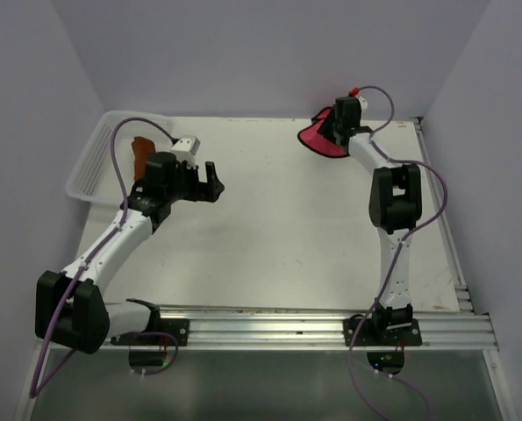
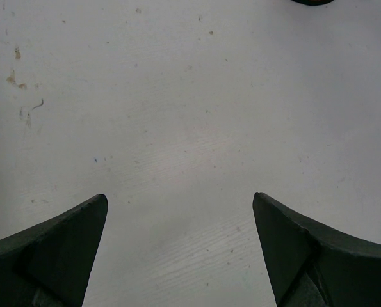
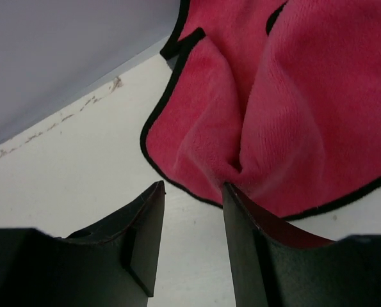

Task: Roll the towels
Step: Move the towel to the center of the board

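Observation:
The pink-red towel (image 1: 316, 139) with dark edging lies crumpled at the table's far right, by the back wall. It fills the upper right of the right wrist view (image 3: 292, 96). My right gripper (image 1: 332, 132) is open just over its near edge (image 3: 194, 187). The right finger (image 3: 254, 256) overlaps the towel's hem, and bare table shows between the jaws. The rust-orange towel (image 1: 140, 153) lies in the white mesh basket (image 1: 92, 162) at the far left. My left gripper (image 1: 213, 181) is open and empty over bare table (image 2: 179, 196), to the right of the basket.
The back wall (image 3: 62, 45) rises right behind the pink towel. The white table (image 1: 278, 237) runs to a rail (image 1: 296, 320) at the near edge, where both arm bases are bolted. Side walls close in left and right.

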You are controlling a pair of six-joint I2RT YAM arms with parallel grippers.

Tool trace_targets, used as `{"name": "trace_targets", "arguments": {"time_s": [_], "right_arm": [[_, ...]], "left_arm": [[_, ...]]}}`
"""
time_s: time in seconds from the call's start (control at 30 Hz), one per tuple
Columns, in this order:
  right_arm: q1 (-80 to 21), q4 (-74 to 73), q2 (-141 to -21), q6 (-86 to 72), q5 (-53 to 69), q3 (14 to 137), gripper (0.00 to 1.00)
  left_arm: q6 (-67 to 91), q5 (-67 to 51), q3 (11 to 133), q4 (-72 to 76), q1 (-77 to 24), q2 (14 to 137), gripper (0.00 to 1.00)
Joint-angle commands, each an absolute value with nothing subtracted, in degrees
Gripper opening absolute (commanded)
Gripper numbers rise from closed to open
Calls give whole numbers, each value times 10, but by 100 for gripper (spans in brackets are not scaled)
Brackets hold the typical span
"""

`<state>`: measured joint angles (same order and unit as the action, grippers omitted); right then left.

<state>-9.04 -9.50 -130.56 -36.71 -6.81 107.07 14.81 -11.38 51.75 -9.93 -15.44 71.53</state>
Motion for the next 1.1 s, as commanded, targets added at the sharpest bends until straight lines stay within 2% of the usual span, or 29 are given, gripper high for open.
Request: {"name": "trace_targets", "arguments": {"time_s": [0.0,0.17,0.2,0.27,0.33,0.37,0.5,0.77,1.07], "right_arm": [[-91,-196,-1368,-323,-115,1185,46],[-91,-200,-1406,-327,-121,1207,47],[-91,-201,-1409,-328,-120,1206,41],[-91,-201,-1408,-334,-116,1201,16],[-91,-196,-1398,-334,-102,1190,2],[-91,-196,-1395,-334,-94,1186,0],[-96,-194,-1356,-331,-76,1137,0],[-141,-164,-1137,-294,-23,959,0],[-278,-222,-926,-279,96,754,0]], "left_arm": [[141,-125,529,-91,-155,730,99],[143,-135,533,-93,-155,744,100],[143,-135,534,-96,-155,744,100],[143,-136,534,-95,-155,743,100],[144,-138,533,-95,-155,742,100],[144,-139,533,-96,-155,741,100],[144,-135,533,-97,-155,733,100],[144,-127,532,-95,-155,712,100],[155,-56,517,-95,-155,682,100]]}}
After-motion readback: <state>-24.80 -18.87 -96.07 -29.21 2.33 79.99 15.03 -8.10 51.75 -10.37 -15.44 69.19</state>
